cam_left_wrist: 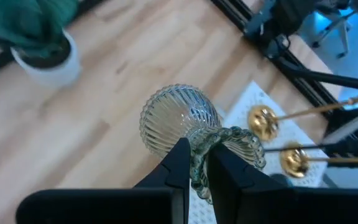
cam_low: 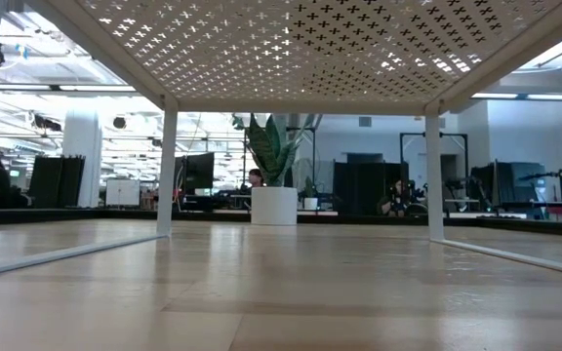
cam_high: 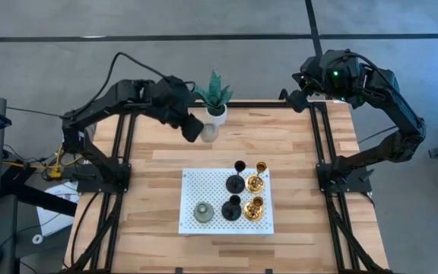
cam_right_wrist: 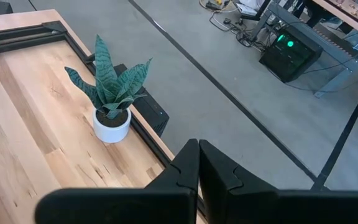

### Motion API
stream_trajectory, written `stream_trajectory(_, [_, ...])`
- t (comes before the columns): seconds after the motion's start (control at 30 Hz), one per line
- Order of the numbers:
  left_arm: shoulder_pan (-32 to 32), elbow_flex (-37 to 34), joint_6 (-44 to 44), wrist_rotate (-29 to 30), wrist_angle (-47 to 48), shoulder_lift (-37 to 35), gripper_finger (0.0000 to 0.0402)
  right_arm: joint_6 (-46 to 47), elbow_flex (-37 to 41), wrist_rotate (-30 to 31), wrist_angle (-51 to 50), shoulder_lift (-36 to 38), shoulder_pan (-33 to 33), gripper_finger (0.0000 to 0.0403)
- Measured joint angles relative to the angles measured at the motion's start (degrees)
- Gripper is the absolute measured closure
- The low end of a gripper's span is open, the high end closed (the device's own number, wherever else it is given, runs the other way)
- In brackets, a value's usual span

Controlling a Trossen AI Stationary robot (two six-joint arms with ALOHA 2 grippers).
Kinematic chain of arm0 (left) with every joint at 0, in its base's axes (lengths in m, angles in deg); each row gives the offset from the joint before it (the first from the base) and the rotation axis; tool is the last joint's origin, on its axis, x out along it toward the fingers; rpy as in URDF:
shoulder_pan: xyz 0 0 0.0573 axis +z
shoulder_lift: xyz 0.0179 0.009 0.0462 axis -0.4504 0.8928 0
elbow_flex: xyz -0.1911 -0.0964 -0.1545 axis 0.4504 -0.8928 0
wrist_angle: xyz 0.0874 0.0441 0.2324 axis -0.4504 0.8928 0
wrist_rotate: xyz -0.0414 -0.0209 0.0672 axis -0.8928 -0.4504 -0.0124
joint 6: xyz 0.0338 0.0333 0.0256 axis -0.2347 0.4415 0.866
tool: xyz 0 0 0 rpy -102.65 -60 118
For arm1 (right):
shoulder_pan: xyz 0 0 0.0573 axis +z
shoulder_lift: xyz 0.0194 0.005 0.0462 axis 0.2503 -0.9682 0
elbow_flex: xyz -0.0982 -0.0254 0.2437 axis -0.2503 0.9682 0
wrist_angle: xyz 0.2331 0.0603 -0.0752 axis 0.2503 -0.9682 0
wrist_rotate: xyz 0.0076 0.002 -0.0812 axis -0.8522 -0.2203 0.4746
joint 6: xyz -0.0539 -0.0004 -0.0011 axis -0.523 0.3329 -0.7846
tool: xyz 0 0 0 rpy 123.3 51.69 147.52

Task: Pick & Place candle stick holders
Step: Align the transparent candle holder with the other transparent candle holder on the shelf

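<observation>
Closest to our left wrist camera, our left gripper is clenched on the rim of a grey-green ribbed holder, its two dark fingers pinching the wavy edge from either side so the bell hangs tilted in front of them. From above, that same gripper sits over the far part of the wooden surface, just beside the spiky plant in its white pot, with the holder showing pale at its tip; we cannot tell whether it touches the wood or hangs just above it.

We judge a rim grip suits this squat shape, since the body is too wide to span and there is no stem to take.

Five more holders stand on the white perforated tray nearer the front edge: a second grey-green one, two black stemmed ones, and two gold ones. They are grouped tightly toward one end, which leaves bare tray on the other side, so we judge any approach there should come from above to avoid knocking a neighbour.

Our right arm waits at the far right corner, its gripper pressed closed on nothing, looking out past the surface edge toward the floor
</observation>
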Motion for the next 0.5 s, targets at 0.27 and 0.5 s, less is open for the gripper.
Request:
stream_trajectory(0.27, [-6.0, 0.1, -10.9, -0.6, 10.1, 1.2, 0.0370, 0.0, 0.0, 0.0, 0.0, 0.0, 0.0, 0.0403])
stream_trajectory(0.5, [-11.5, 0.1, -16.4, -2.4, 10.0, 3.8, 0.0370, 0.0, 0.0, 0.0, 0.0, 0.0, 0.0, 0.0403])
